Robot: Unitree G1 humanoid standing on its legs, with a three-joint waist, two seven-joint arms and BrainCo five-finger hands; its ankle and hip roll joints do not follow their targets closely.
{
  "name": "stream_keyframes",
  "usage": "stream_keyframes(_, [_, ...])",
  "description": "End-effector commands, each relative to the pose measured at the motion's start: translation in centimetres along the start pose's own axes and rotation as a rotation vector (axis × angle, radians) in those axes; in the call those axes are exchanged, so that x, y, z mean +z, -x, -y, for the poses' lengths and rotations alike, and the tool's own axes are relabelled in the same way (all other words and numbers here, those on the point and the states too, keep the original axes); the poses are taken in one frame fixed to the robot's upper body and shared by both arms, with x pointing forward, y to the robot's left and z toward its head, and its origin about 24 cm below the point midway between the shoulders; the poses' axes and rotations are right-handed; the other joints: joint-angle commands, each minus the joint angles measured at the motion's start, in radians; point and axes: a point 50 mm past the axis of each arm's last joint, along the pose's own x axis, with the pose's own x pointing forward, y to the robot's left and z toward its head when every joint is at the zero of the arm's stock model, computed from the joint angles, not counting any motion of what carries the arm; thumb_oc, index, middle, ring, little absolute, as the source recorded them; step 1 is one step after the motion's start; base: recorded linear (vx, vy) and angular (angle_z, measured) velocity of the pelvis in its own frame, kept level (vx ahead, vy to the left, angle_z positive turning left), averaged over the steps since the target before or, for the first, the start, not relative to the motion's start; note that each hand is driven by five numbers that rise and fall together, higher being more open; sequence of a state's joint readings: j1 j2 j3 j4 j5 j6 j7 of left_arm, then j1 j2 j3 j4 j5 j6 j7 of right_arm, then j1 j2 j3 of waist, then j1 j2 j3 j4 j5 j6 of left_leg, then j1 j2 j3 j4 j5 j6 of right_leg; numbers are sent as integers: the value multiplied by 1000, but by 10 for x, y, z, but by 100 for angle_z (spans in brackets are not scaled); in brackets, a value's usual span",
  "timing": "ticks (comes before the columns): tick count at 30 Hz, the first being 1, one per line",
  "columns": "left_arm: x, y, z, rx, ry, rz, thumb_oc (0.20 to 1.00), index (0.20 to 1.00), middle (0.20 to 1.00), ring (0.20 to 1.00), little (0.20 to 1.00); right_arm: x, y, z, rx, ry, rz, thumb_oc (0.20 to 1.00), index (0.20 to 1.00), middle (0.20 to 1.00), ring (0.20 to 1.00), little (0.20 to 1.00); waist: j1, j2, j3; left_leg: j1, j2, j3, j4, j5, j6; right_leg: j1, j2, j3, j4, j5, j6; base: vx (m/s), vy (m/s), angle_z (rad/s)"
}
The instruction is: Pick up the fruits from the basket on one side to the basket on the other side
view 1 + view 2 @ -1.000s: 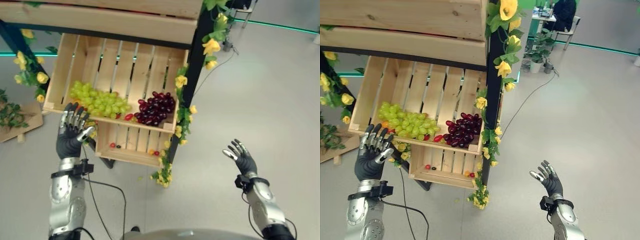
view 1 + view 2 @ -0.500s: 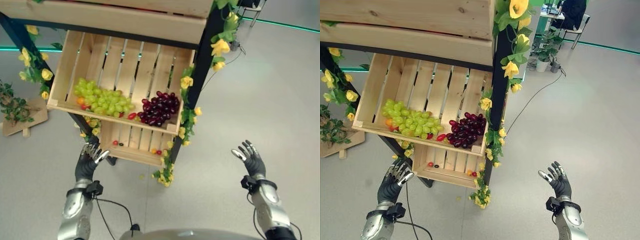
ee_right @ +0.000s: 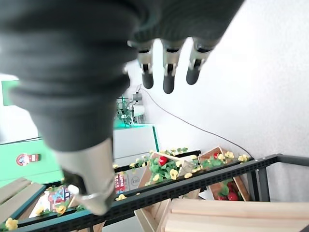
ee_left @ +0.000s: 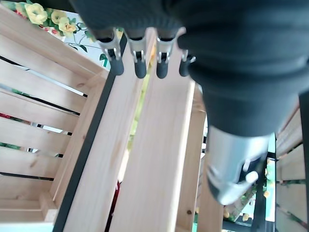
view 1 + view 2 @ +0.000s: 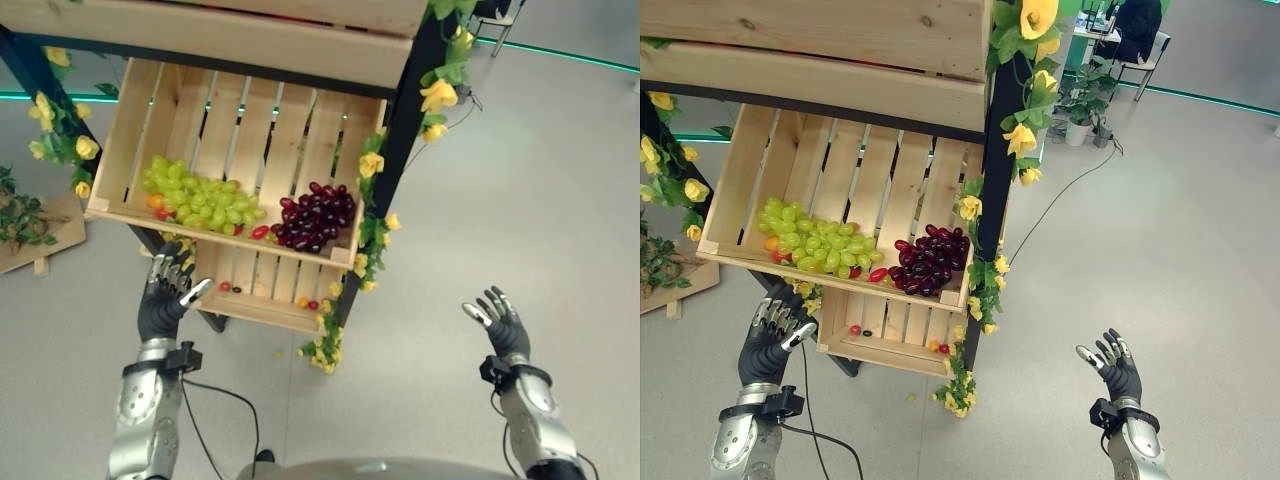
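The left hand [image 5: 165, 298] hangs open and empty just below the front lip of the upper crate [image 5: 120, 150], palm raised, seemingly poised to reach over it. Inside lie green grapes [image 5: 200, 200], then dark red grapes [image 5: 315, 215]; a lower crate [image 5: 262, 300] holds a few small fruits. A black post [image 5: 395, 150] wound with yellow flowers [image 5: 424, 95] borders that side. The right hand [image 5: 497, 320] waits open, empty, well apart.
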State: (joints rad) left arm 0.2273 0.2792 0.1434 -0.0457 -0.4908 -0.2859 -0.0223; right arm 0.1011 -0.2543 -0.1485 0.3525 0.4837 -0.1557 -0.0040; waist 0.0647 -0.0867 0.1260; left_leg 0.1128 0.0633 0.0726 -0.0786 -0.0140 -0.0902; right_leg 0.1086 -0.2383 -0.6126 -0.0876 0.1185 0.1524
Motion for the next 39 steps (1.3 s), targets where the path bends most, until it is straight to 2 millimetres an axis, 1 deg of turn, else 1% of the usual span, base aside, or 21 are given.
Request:
stream_keyframes(1, [14, -4, -14, 40, -80, 83, 1000, 1000, 1000, 1000, 1000, 40, -8, -4, 26, 5, 204, 1000, 1000, 1000, 1000, 1000, -7, 7, -30, -22, -11, 6, 11, -16, 14, -67, -36, 15, 85, 4, 3, 4, 13, -9])
stream_keyframes(5, [5, -1, -18, 63, -96, 42, 1000, 1000, 1000, 1000, 1000, 38, -7, 0, 8, 23, 197, 1000, 1000, 1000, 1000, 1000, -19, 7, -31, -19, -15, 15, 35, -36, 19, -71, -34, 40, 85, 0, 0, 6, 5, -2])
stream_keyframes(11, [2, 1, -24, 76, -120, 18, 1000, 1000, 1000, 1000, 1000, 41, -3, 6, -6, 32, 208, 1000, 1000, 1000, 1000, 1000, -41, -3, 5, -84, -2, 38, 228, -95, 3, -92, -32, 92, 108, -13, -15, -38, -10, -16])
stream_keyframes(13, [3, -1, -25, 74, -134, 20, 1000, 1000, 1000, 1000, 1000, 42, -3, 6, -1, 37, 214, 1000, 1000, 1000, 1000, 1000, -30, -17, 27, -121, -22, -20, 293, -112, -9, -104, -21, 124, 97, -12, -23, -121, 4, -41])
stream_keyframes(14, [4, 0, -27, 80, -138, 17, 1000, 1000, 1000, 1000, 1000, 44, -5, 5, 7, 36, 217, 1000, 1000, 1000, 1000, 1000, -26, -17, 33, -112, -33, -67, 299, -151, -4, -116, -5, 145, 88, -11, -24, -65, 45, -49])
stream_keyframes(16, [3, 1, -28, 88, -137, 17, 1000, 1000, 1000, 1000, 1000, 43, -5, 6, 7, 37, 211, 1000, 1000, 1000, 1000, 1000, -35, -20, 29, -110, -39, -61, 286, -153, 10, -133, -11, 151, 91, -5, -22, -89, 104, -59])
stream_keyframes(21, [17, -6, -28, 55, -209, 62, 1000, 1000, 1000, 1000, 1000, 47, -10, -3, 36, 59, 215, 1000, 1000, 1000, 1000, 1000, -37, -42, 70, -126, -79, -17, 377, -219, 54, -250, -47, 214, 163, 55, 16, -140, 202, -43])
stream_keyframes(22, [23, -7, -29, 55, -251, 88, 1000, 1000, 1000, 1000, 1000, 50, -16, -10, 56, 57, 227, 1000, 1000, 1000, 1000, 1000, -29, -37, 97, -99, -87, 15, 365, -231, 75, -355, -48, 220, 288, 114, 79, -192, 363, -83])
stream_keyframes(23, [26, -7, -29, 61, -271, 104, 1000, 1000, 1000, 1000, 1000, 51, -18, -14, 65, 60, 226, 1000, 1000, 1000, 1000, 1000, -31, -34, 110, -92, -92, 27, 359, -222, 83, -396, -39, 214, 326, 155, 109, -192, 360, -77])
stream_keyframes(26, [27, -5, -31, 84, -266, 113, 1000, 1000, 1000, 1000, 1000, 46, -18, -19, 81, 49, 210, 1000, 1000, 1000, 1000, 1000, -24, -31, 119, -78, -107, 39, 339, -202, 93, -398, -26, 265, 285, 199, 109, -160, 99, -70])
stream_keyframes(27, [26, -4, -33, 100, -269, 108, 1000, 1000, 1000, 1000, 1000, 39, -15, -22, 97, 81, 181, 1000, 1000, 1000, 1000, 1000, -18, -11, 103, -50, -119, 35, 246, -157, 106, -356, -82, 278, 203, 219, 109, -165, 90, -70])
stream_keyframes(28, [26, -4, -33, 100, -270, 108, 1000, 1000, 1000, 1000, 1000, 39, -15, -22, 97, 81, 181, 1000, 1000, 1000, 1000, 1000, -20, -14, 102, -50, -124, 34, 240, -150, 108, -357, -86, 279, 199, 224, 109, -193, 0, -39])
stream_keyframes(29, [25, -3, -33, 107, -264, 105, 1000, 1000, 1000, 1000, 1000, 37, -15, -23, 95, 73, 174, 1000, 1000, 1000, 1000, 1000, -10, 3, 92, -46, -110, 25, 207, -132, 97, -347, -128, 300, 154, 263, 108, -172, -200, 19])
stream_keyframes(30, [27, -3, -34, 107, -260, 113, 1000, 1000, 1000, 1000, 1000, 34, -14, -22, 88, 77, 160, 1000, 1000, 1000, 1000, 1000, 3, 24, 70, -47, -89, 1, 154, -91, 84, -321, -215, 332, 88, 317, 107, -157, -203, 35])
stream_keyframes(31, [27, -3, -34, 107, -260, 112, 1000, 1000, 1000, 1000, 1000, 34, -13, -22, 87, 78, 159, 1000, 1000, 1000, 1000, 1000, 3, 26, 69, -43, -88, 0, 149, -89, 84, -316, -213, 329, 82, 319, 107, -229, -298, 22])
stream_keyframes(32, [28, -4, -35, 109, -265, 119, 1000, 1000, 1000, 1000, 1000, 31, -14, -23, 88, 83, 147, 1000, 1000, 1000, 1000, 1000, 22, 40, 48, -46, -61, -24, 128, -70, 67, -283, -292, 346, 27, 360, 109, -120, -170, 7])
stream_keyframes(34, [28, -4, -35, 109, -274, 116, 1000, 1000, 1000, 1000, 1000, 31, -13, -24, 96, 94, 145, 1000, 1000, 1000, 1000, 1000, 32, 38, 40, -49, -49, -36, 122, -63, 55, -262, -318, 358, 12, 380, 109, -198, -318, 7])
stream_keyframes(35, [25, -3, -35, 114, -277, 101, 1000, 1000, 1000, 1000, 1000, 31, -12, -25, 110, 111, 140, 1000, 1000, 1000, 1000, 1000, 52, 19, 27, -60, -35, -32, 125, -60, 43, -215, -333, 346, 10, 395, 109, -197, -337, 9])
stream_keyframes(37, [24, -2, -36, 124, -273, 99, 1000, 1000, 1000, 1000, 1000, 32, -13, -26, 121, 116, 140, 1000, 1000, 1000, 1000, 1000, 72, 4, 25, -75, -23, -29, 130, -55, 29, -181, -329, 322, 4, 370, 109, -271, -381, 3])
stream_keyframes(38, [21, -1, -35, 138, -247, 89, 1000, 1000, 1000, 1000, 1000, 34, -13, -27, 133, 115, 147, 1000, 1000, 1000, 1000, 1000, 116, -16, 22, -115, 6, -23, 133, -24, 3, -130, -308, 276, 0, 320, 109, -391, -492, 6])
stream_keyframes(39, [18, 1, -36, 147, -238, 75, 1000, 1000, 1000, 1000, 1000, 33, -11, -25, 139, 119, 142, 1000, 1000, 1000, 1000, 1000, 127, -20, 17, -128, 20, -28, 125, 2, -13, -106, -293, 269, 4, 286, 109, -380, -456, 1])
